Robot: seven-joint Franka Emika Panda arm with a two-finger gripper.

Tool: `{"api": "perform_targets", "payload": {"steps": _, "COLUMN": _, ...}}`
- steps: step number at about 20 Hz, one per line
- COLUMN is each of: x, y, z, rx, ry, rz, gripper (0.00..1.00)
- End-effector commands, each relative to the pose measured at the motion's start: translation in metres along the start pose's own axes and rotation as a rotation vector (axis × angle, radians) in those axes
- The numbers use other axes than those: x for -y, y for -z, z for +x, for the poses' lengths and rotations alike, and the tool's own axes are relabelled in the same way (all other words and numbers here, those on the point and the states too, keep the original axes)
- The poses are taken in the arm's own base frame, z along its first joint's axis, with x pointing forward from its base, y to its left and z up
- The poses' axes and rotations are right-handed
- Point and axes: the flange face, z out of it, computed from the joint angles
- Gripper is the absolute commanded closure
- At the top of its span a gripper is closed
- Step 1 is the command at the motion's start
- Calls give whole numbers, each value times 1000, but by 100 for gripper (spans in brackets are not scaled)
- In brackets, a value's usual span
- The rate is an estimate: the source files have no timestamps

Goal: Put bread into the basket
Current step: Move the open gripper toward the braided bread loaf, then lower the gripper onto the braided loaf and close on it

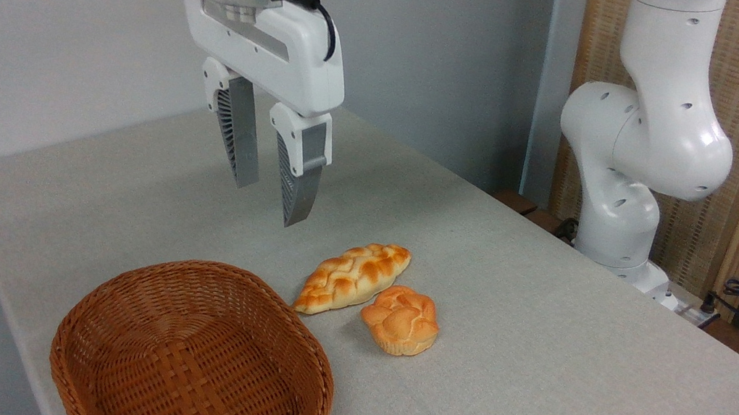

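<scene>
Gripper [266, 203], fingers parted and empty, above the table behind the braided loaf [352, 278]; wicker basket [193, 357] just left of the loaf.

The white two-finger gripper [268, 201] is hanging above the grey cloth-covered table [536, 364], its grey ribbed fingers [297, 178] standing apart and holding nothing. Below it, the long braided golden-orange loaf [353, 278] is lying just beside a small round knotted orange bun [400, 320], near the reddish-brown woven wicker basket [104, 314].
</scene>
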Motion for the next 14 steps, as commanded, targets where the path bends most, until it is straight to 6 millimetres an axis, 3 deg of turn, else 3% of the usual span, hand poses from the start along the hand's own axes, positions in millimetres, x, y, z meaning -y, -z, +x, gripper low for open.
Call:
{"api": "perform_targets", "payload": {"steps": 1, "x": -21, "y": -11, "z": -16, "rx": -19, "ry": -20, "rz": -4, "gripper": 0}}
{"api": "perform_targets", "payload": {"steps": 4, "x": -48, "y": -33, "z": -17, "rx": -26, "ry": -50, "rz": 8, "gripper": 0}}
{"api": "perform_targets", "payload": {"steps": 9, "x": -91, "y": -87, "z": -33, "rx": 7, "ry": -90, "rz": -10, "gripper": 0}}
{"api": "perform_targets", "payload": {"steps": 12, "x": -108, "y": -122, "z": -44, "rx": 22, "ry": -109, "rz": -16, "gripper": 0}}
{"api": "perform_targets", "payload": {"steps": 14, "x": -108, "y": -147, "z": -56, "rx": 38, "ry": -99, "rz": -27, "gripper": 0}}
